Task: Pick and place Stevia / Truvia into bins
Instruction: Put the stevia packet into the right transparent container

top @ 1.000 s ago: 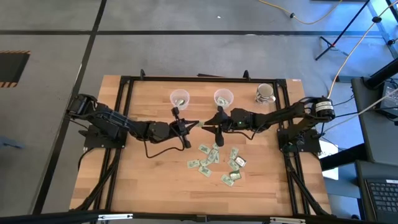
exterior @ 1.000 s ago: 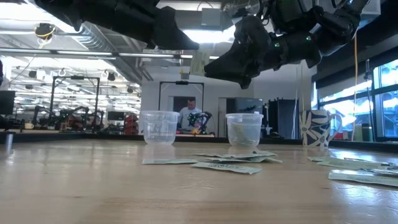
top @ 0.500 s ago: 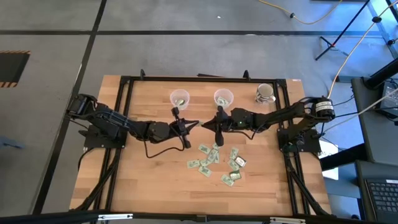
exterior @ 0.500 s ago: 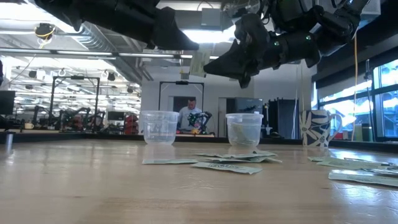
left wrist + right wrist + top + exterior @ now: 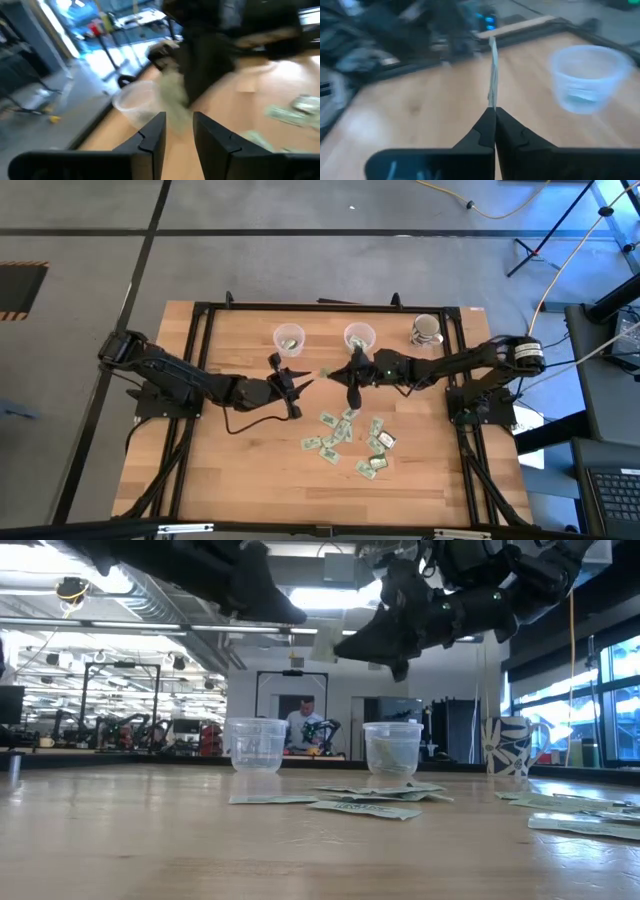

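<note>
Above the table's middle, my right gripper [image 5: 334, 374] is shut on a pale green Stevia sachet [image 5: 493, 70], also visible in the low view [image 5: 322, 640]. My left gripper [image 5: 179, 131] stands open just left of it [image 5: 303, 378], its fingers apart from the sachet [image 5: 172, 97]. Two clear cups, the bins, stand on their bases toward the far edge: the left one [image 5: 289, 338] and the right one [image 5: 359, 337], each with something pale inside. Several more sachets [image 5: 345, 442] lie flat on the wood, nearer the front. My right gripper pinches one end of the sachet [image 5: 491, 103] between its two fingertips. The fingers come nearly level from the table's right. The sachet sticks out past the fingertips, edge-on in the wrist view, and is lifted clear, well above the table and the cups.
A white patterned mug [image 5: 426, 330] stands at the far right, beyond the right cup. A black frame [image 5: 330, 307] rims the wooden table. Bare wood lies at the near left [image 5: 220, 470]. In the low view a person [image 5: 303, 725] shows far off in the room.
My left gripper has drawn back from the sachet toward the table's left edge, and a gap now shows between it and the sachet. The sachet stays in the air at my right gripper's fingertips. My right arm has risen very slightly.
</note>
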`<state>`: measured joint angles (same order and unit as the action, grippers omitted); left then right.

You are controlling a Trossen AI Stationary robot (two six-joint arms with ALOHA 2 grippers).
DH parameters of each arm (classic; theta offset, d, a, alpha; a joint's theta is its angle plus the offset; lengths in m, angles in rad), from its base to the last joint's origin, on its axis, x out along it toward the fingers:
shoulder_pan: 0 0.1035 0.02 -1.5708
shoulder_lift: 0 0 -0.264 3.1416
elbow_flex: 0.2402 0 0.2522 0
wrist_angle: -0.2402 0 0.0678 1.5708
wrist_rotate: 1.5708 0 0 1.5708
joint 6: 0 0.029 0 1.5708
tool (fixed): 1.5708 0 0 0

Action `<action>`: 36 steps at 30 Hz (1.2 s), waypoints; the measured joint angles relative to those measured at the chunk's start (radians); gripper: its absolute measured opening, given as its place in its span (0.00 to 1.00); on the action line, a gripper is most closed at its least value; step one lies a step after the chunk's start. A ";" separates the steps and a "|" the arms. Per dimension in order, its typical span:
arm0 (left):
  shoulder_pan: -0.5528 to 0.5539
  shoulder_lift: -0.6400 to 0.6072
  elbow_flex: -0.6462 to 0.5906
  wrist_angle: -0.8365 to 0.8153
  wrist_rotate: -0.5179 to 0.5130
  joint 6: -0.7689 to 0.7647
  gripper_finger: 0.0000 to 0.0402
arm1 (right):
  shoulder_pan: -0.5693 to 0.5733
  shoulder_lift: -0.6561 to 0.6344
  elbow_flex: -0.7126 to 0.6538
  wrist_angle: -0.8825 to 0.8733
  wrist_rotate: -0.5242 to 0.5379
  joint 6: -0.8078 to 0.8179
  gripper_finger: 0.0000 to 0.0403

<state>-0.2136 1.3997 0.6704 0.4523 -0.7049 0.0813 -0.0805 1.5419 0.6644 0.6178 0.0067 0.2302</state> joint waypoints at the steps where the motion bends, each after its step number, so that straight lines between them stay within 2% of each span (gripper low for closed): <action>1: 0.004 -0.013 0.000 -0.029 0.037 -0.025 0.23 | -0.009 -0.022 0.003 -0.049 0.024 -0.001 0.00; 4: 0.016 -0.035 0.000 -0.092 0.123 -0.073 0.22 | -0.041 -0.090 0.051 -0.283 0.110 -0.025 0.00; 8: 0.031 -0.035 0.000 -0.114 0.167 -0.087 0.20 | -0.100 -0.121 0.174 -0.668 0.235 -0.037 0.00; 10: 0.042 -0.033 0.000 -0.121 0.179 -0.088 0.20 | -0.136 -0.118 0.234 -0.831 0.263 -0.029 0.00; 13: 0.052 -0.032 0.000 -0.123 0.179 -0.099 0.20 | -0.186 -0.110 0.286 -0.955 0.269 -0.031 0.00; 21: 0.054 -0.032 0.000 -0.139 0.182 -0.106 0.20 | -0.270 -0.082 0.296 -1.002 0.266 -0.069 0.00; 29: 0.054 -0.032 0.000 -0.142 0.182 -0.104 0.19 | -0.289 0.001 0.295 -0.983 0.264 -0.085 0.00; 36: 0.054 -0.032 0.000 -0.143 0.182 -0.102 0.19 | -0.289 0.011 0.295 -0.973 0.266 -0.080 0.04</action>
<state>-0.1596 1.3674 0.6704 0.3096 -0.5233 -0.0208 -0.3695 1.5524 0.9596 -0.3551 0.2724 0.1506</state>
